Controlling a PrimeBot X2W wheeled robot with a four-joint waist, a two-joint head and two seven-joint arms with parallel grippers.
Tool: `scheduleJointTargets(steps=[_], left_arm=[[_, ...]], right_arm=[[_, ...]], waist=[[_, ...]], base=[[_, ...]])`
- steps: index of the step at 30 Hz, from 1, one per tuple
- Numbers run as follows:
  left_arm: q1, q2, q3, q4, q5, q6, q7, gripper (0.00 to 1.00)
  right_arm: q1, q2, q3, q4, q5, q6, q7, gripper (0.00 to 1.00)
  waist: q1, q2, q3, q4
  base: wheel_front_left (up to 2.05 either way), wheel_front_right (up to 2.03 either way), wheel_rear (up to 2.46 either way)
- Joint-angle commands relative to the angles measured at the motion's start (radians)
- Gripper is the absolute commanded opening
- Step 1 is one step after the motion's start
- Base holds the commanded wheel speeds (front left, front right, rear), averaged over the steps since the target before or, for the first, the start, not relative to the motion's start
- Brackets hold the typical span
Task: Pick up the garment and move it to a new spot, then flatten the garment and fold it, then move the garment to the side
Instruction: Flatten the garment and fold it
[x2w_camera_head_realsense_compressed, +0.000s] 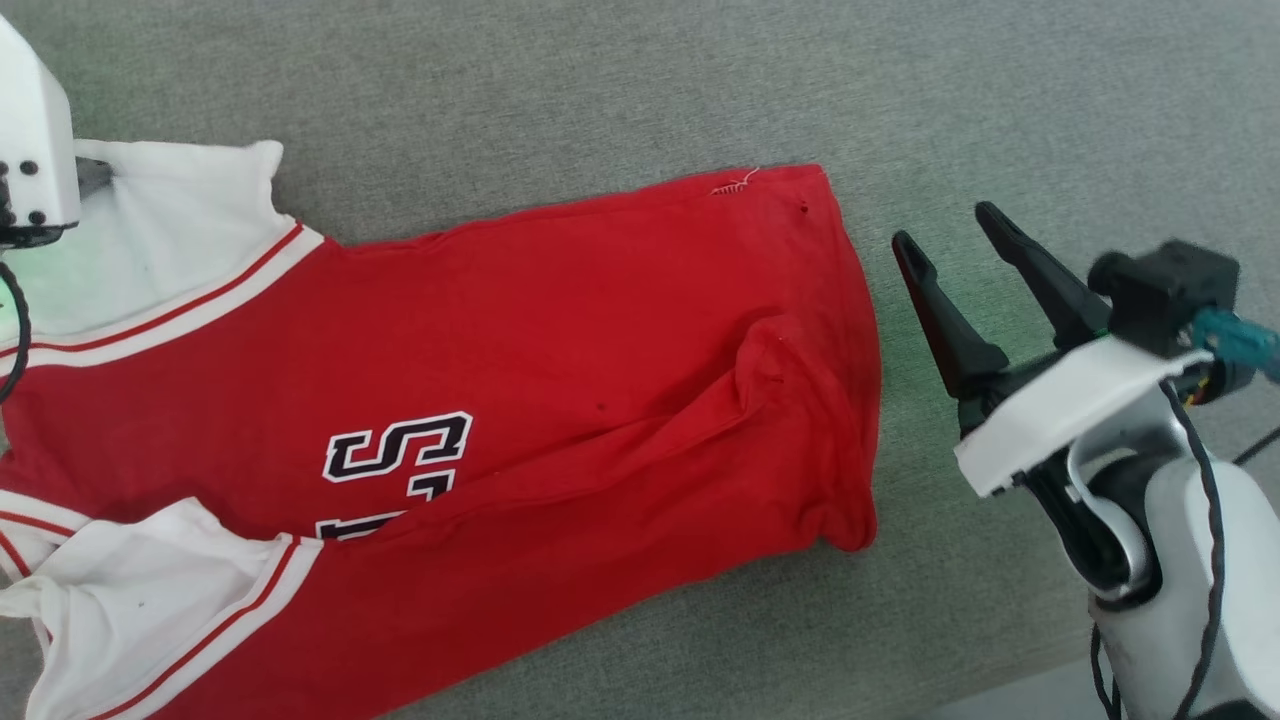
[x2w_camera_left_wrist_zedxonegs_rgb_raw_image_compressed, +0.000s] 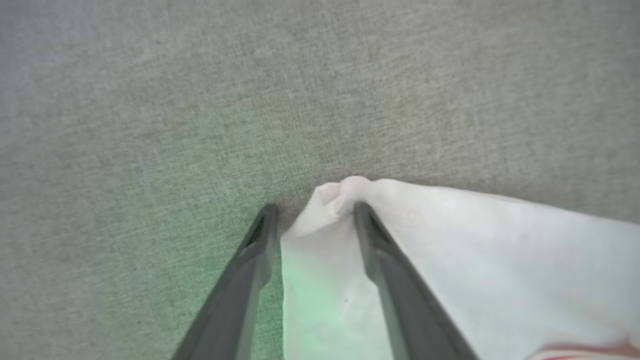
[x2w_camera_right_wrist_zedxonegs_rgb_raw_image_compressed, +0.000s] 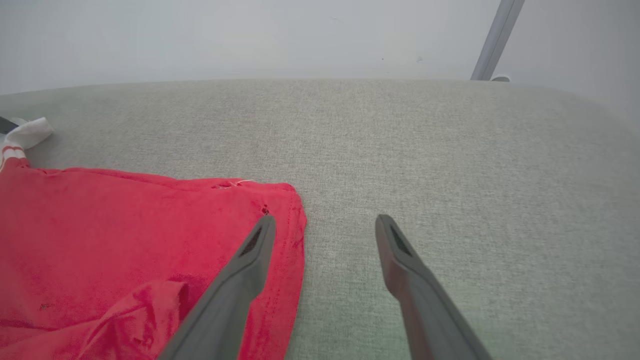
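Scene: A red jersey-style T-shirt with white short sleeves (x2w_camera_head_realsense_compressed: 600, 330) lies face up on a grey woven-fabric worktop (x2w_camera_head_realsense_compressed: 640, 90), collar end toward the worktop's left side and hem (x2w_camera_head_realsense_compressed: 862, 380) toward its right, with bare fabric beyond it out to the far edge.
Garment: Not yet flat. A long ridge (x2w_camera_head_realsense_compressed: 640, 450) runs on a slant across the lower body, covering part of the black, white-outlined chest lettering (x2w_camera_head_realsense_compressed: 400, 450), and the near hem corner is bunched. The near sleeve (x2w_camera_head_realsense_compressed: 130, 590) is crumpled.
Left tool (x2w_camera_left_wrist_zedxonegs_rgb_raw_image_compressed: 315, 207): Jaws apart, straddling the tip of the far white sleeve (x2w_camera_left_wrist_zedxonegs_rgb_raw_image_compressed: 450, 250). One finger (x2w_camera_left_wrist_zedxonegs_rgb_raw_image_compressed: 250, 270) is down on the bare worktop, the other lies over the white cloth. No grip is made.
Right tool (x2w_camera_head_realsense_compressed: 945, 225): Spread wide and holding nothing, just beside the hem on its worktop side. In its own wrist view one finger overlaps the red hem corner.
Step in hand: Flattening, by the look of it, with each tool placed at an opposite end of the shirt.
Next move: Likely a pinch on the sleeve tip and on the far hem corner, then a pull apart. The thin cloth calls for a low, shallow grab that catches the layers without dragging the whole shirt.
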Motion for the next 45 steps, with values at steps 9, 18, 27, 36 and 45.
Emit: scheduleJointTargets(steps=[9, 18, 27, 36, 45], left_arm=[[-0.011, -0.074, -0.031, 0.061, 0.006, -0.03, 0.0, 0.0], [-0.056, -0.143, -0.039, 0.101, 0.016, -0.077, -0.049, 0.0], [-0.072, -0.191, -0.046, 0.133, 0.022, -0.108, -0.097, 0.0], [-0.091, -0.198, -0.042, 0.078, 0.017, -0.118, -0.106, 0.0], [0.006, -0.101, -0.051, -0.157, 0.006, -0.043, -0.043, 0.0]], right_arm=[[-0.159, -0.046, 0.068, 0.097, 0.08, 0.0, 0.163, 1.0], [-0.321, -0.084, 0.175, 0.29, 0.161, 0.0, 0.451, 1.0], [-0.39, -0.108, 0.238, 0.394, 0.23, 0.0, 0.793, 0.0], [-0.405, -0.154, 0.159, 0.298, 0.213, 0.0, 0.78, 0.0], [-0.268, -0.231, 0.085, 0.129, 0.224, 0.0, 0.788, 0.0]], waist=[[-0.0001, -0.0001, 0.023, 0.053], [-0.0001, -0.0001, 0.032, 0.123], [-0.0001, -0.0001, 0.011, 0.177], [-0.0001, -0.0001, -0.042, 0.228], [-0.0001, -0.0001, -0.123, 0.274]], base=[[0.0, 0.0, 0.0], [0.0, 0.0, 0.0], [0.0, 0.0, 0.0], [0.0, 0.0, 0.0], [0.0, 0.0, 0.0]])
